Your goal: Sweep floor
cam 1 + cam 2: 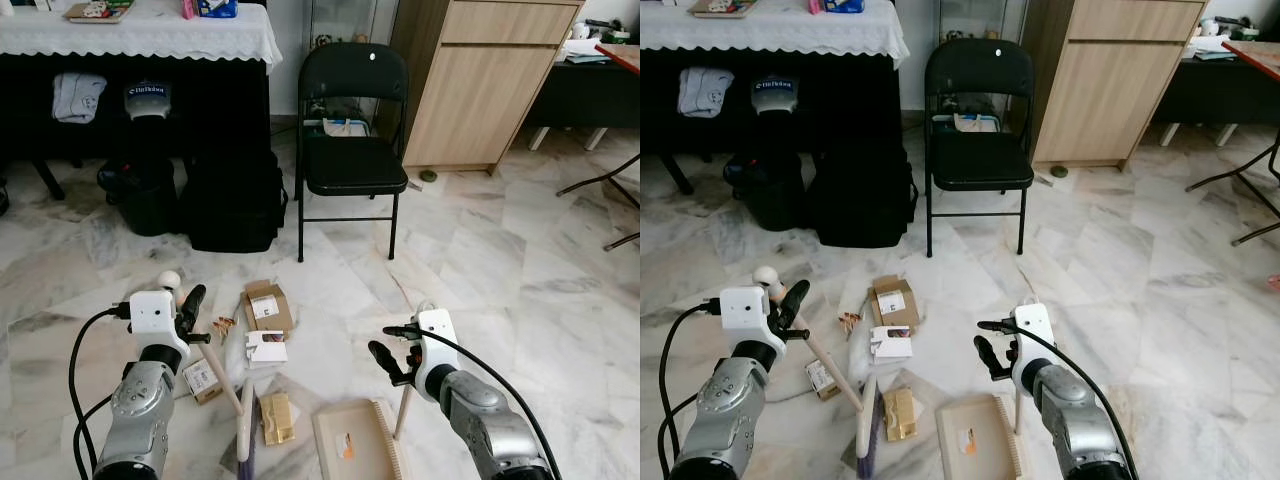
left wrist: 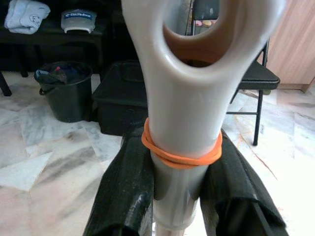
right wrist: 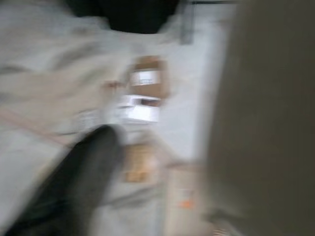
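Observation:
My left gripper [image 1: 192,302] is shut on the broom's handle [image 1: 222,375], a wooden stick with a white end [image 2: 187,98] that has an orange rubber band around it. The broom head [image 1: 245,432] rests on the marble floor near the view's bottom edge. My right gripper [image 1: 392,352] is shut on the upright wooden handle [image 1: 403,410] of a beige dustpan [image 1: 355,440] lying flat on the floor. Litter lies between the arms: a brown cardboard box [image 1: 268,305], a white box [image 1: 266,347], a small carton [image 1: 201,380] and a yellow packet [image 1: 277,417]. The right wrist view is blurred.
A black folding chair [image 1: 352,160] stands ahead, with a black bag [image 1: 233,200] and a black bin [image 1: 145,190] to its left under a table with a white cloth [image 1: 140,35]. A wooden cabinet [image 1: 480,90] is at the back right, and metal table legs [image 1: 600,182] stand at the right.

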`<state>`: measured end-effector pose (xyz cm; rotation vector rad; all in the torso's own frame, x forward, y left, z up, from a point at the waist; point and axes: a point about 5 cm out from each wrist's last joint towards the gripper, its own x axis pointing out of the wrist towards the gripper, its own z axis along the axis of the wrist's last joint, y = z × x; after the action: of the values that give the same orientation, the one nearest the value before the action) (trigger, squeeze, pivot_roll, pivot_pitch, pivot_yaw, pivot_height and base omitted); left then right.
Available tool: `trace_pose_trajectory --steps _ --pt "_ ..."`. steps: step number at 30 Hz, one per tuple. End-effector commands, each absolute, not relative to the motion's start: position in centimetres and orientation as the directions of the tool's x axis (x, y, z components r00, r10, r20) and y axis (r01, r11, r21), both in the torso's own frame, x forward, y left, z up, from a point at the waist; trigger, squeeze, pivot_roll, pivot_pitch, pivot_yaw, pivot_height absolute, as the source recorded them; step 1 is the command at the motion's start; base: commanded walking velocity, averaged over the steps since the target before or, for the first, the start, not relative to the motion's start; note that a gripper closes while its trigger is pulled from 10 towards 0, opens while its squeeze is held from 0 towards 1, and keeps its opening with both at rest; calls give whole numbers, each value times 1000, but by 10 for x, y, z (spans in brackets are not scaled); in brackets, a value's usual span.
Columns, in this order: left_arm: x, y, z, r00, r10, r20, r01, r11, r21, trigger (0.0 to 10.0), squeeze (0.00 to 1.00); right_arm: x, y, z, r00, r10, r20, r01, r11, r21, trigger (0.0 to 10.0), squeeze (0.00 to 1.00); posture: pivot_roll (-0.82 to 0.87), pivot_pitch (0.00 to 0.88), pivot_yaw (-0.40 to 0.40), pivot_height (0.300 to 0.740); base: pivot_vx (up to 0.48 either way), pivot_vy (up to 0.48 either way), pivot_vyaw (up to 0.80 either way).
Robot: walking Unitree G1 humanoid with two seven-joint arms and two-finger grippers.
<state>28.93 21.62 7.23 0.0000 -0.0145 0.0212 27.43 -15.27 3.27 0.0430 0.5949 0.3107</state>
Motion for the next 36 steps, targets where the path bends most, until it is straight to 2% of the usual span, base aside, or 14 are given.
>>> trace_pose_trajectory --steps 1,12,30,33,36 --pt "291 217 73 1000 20 18 -20 1000 10 10000 0 274 -156 39 797 278 -536 -262 959 107 10000 0 55 15 -88 740 0 0 0" --pt "290 216 72 1000 19 14 -19 1000 7 10000 0 270 -161 41 795 213 -567 -197 976 90 10000 0 50 22 -87 740 0 0 0" --pt "288 217 71 1000 23 11 -23 1000 7 10000 0 258 -149 38 683 331 -650 -407 913 37 10000 0 49 28 -92 740 0 0 0" --pt "288 217 71 1000 24 13 -24 1000 5 10000 0 258 -150 39 683 316 -659 -419 908 2 10000 0 52 28 -94 740 0 0 0" --pt "288 217 70 1000 24 10 -24 1000 4 10000 0 263 -155 40 722 244 -648 -369 927 -62 10000 0 49 28 -94 740 0 0 0"
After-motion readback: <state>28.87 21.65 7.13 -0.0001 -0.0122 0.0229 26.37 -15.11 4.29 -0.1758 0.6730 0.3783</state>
